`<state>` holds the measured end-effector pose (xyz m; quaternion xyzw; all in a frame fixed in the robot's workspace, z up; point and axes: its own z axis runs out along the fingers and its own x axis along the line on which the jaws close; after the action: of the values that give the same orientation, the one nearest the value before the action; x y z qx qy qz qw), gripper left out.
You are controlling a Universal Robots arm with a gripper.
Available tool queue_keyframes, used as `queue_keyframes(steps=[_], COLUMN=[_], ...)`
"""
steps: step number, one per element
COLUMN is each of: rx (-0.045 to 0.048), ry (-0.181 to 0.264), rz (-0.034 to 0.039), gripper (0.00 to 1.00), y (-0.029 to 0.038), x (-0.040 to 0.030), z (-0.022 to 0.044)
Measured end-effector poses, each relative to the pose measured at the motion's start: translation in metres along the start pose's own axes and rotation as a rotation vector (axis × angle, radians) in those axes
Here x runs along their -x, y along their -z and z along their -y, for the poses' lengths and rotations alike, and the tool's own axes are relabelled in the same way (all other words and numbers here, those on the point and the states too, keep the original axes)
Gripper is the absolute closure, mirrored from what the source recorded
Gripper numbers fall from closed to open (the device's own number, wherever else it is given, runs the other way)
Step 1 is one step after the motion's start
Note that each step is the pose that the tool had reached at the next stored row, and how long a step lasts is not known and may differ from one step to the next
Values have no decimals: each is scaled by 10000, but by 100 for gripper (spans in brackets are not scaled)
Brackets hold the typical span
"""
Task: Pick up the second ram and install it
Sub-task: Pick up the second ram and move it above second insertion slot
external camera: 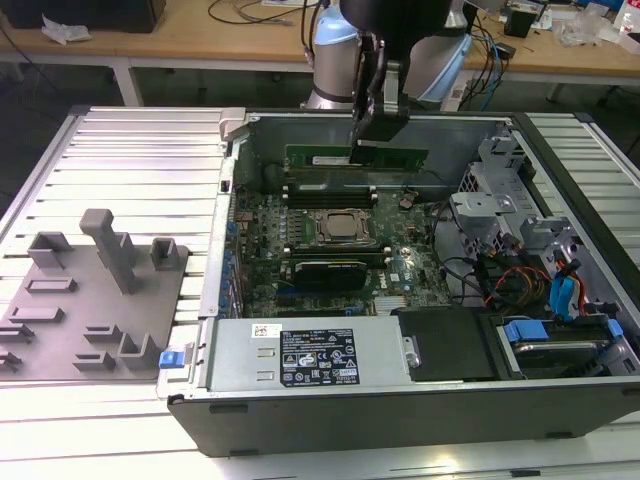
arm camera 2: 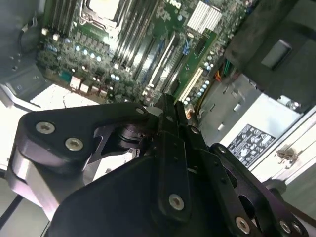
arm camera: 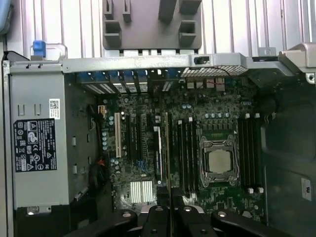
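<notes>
Nearest you, low in the exterior view, the grey power supply [external camera: 230, 365] runs along the front wall of the open computer case [external camera: 400, 420]; it carries a black label [external camera: 318, 365] crowded with white print and symbols, with a small white sticker [external camera: 266, 331] up and left of it; that black label [arm camera: 34, 144] also faces you in the first wrist view, and the second wrist view catches it [arm camera 2: 252, 143] at a slant. At lower left a grey holder block [external camera: 90, 290] lies on the white slatted table [external camera: 130, 150], a blue clip [external camera: 172, 357] just beside the case corner. Behind the power supply you see the green motherboard [external camera: 400, 265]; a black card [external camera: 325, 270] stands in it, then the processor socket [external camera: 343, 228], then the black slot rails [external camera: 330, 190] with white end clips. Above those rails, upper centre of the frame, hangs the second ram [external camera: 320, 157]: a long, narrow green stick, long side level, flat face toward the camera. Your gripper [external camera: 362, 143] is clamped on its upper edge near the middle; in the first wrist view the stick [arm camera: 168, 148] is a thin edge-on line running out from the claw [arm camera: 168, 217] over the board. Farthest off, the arm [external camera: 335, 40] rises before a wooden bench [external camera: 200, 30].
</notes>
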<state>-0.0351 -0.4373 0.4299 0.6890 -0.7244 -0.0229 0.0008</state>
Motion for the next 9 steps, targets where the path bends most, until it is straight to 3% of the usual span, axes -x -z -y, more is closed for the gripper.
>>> queue_keyframes(steps=[7,9], rx=[2,5], ry=[0,1], rz=[2,1], gripper=[87,87], y=[-24,-37], x=[220,312], z=[99,143])
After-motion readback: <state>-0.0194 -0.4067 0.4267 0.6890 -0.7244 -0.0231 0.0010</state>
